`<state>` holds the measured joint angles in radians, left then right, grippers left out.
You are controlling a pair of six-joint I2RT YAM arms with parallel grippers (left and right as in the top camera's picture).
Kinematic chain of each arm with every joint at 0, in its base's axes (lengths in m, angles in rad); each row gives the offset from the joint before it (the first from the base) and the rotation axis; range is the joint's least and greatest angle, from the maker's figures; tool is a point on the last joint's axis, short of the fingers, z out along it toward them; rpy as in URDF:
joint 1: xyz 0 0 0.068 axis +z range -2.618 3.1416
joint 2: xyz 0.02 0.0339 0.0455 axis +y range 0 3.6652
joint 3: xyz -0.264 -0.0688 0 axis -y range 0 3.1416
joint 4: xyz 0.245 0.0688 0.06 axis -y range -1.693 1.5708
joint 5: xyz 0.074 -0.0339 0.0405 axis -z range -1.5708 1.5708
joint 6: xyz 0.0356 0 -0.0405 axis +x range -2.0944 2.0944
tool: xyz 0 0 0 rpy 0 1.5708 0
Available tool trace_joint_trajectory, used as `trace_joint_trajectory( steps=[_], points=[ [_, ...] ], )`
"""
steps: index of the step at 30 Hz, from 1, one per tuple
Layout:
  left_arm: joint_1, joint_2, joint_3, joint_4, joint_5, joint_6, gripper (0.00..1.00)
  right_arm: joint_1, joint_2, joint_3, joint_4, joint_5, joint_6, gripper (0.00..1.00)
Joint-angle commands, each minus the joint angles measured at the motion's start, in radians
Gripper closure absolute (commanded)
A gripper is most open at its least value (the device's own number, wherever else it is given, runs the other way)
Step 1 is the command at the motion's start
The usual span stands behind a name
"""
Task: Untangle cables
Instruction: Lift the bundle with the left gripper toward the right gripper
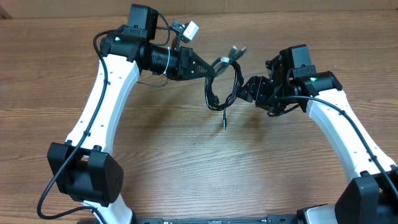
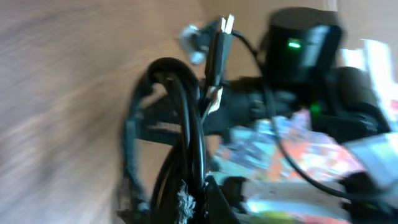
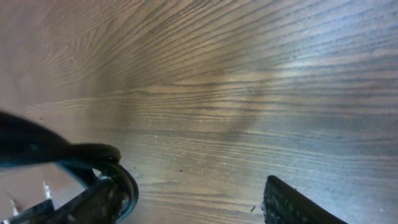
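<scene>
In the overhead view the wooden table [image 1: 186, 162] fills the frame. The left arm [image 1: 106, 93] rises from the lower left to the upper middle. There the left gripper [image 1: 214, 65] is pinched closed on the cables [image 1: 239, 74], a bundle of thin black cords just right of the frame's centre, near the top. Plug ends [image 1: 236, 51] stick up above the grip. The loops hang below it, and one loose end [image 1: 223, 123] hangs down above the wood at mid-frame. The right arm [image 1: 348, 130] comes in from the lower right. The right gripper [image 1: 244, 90] sits at the right edge of the loops. Whether it touches them cannot be told from here.

In the left wrist view, which is blurred, the cables [image 2: 180, 124] run up the middle from the bottom edge, where this gripper's closed tips clamp them. A silver-tipped plug [image 2: 222, 28] stands at the top. Behind it, on the right, the dark right arm shows a green light [image 2: 292, 45].

In the right wrist view the two fingers [image 3: 292, 205] stand well apart along the bottom edge, with bare wood between them. A black cable loop [image 3: 115, 165] curls at the lower left around the left finger's tip. Nothing is clamped between the fingers.
</scene>
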<state>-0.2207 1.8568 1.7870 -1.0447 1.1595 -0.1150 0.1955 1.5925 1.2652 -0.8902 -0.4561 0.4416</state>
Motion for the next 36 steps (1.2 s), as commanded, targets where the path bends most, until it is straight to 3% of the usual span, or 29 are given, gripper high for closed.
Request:
trace_joint_trajectory(
  steps=[1,4,8,11,14,18,23,29,32,35,36],
  points=[
    [0.019,-0.005,0.013,0.000,0.278,-0.023,0.96,0.001,0.002,0.009,0.005,0.106,0.004,0.31],
    [0.034,-0.005,0.013,0.014,0.422,-0.025,0.96,0.000,0.002,0.009,-0.022,0.208,0.004,0.31],
    [0.056,-0.005,0.013,0.022,0.410,-0.045,0.96,0.000,0.002,0.009,-0.070,0.269,0.004,0.30],
    [0.070,-0.005,0.013,0.024,0.319,-0.047,0.96,0.000,0.002,0.010,-0.078,0.248,-0.001,0.30],
    [0.068,-0.005,0.013,0.021,0.222,-0.072,0.96,0.000,-0.001,0.014,-0.084,0.095,-0.099,0.26],
    [0.065,-0.005,0.013,0.010,0.199,-0.074,0.96,0.000,-0.011,0.056,-0.072,-0.327,-0.294,0.25],
    [0.076,-0.005,0.013,-0.078,-0.021,-0.084,0.96,0.000,-0.017,0.092,-0.011,-0.512,-0.274,0.29],
    [0.076,-0.005,0.013,-0.090,-0.168,-0.101,0.96,0.000,-0.017,0.091,0.123,-0.416,-0.003,0.32],
    [0.076,-0.005,0.013,-0.087,-0.289,-0.286,0.96,0.014,-0.017,0.090,0.159,-0.227,0.172,0.31],
    [0.077,-0.005,0.013,-0.058,-0.333,-0.560,0.96,0.045,-0.014,0.085,0.180,-0.153,0.206,0.31],
    [0.077,-0.005,0.013,-0.049,-0.332,-0.725,0.96,0.061,-0.014,0.082,0.182,-0.131,0.206,0.31]
  ],
)
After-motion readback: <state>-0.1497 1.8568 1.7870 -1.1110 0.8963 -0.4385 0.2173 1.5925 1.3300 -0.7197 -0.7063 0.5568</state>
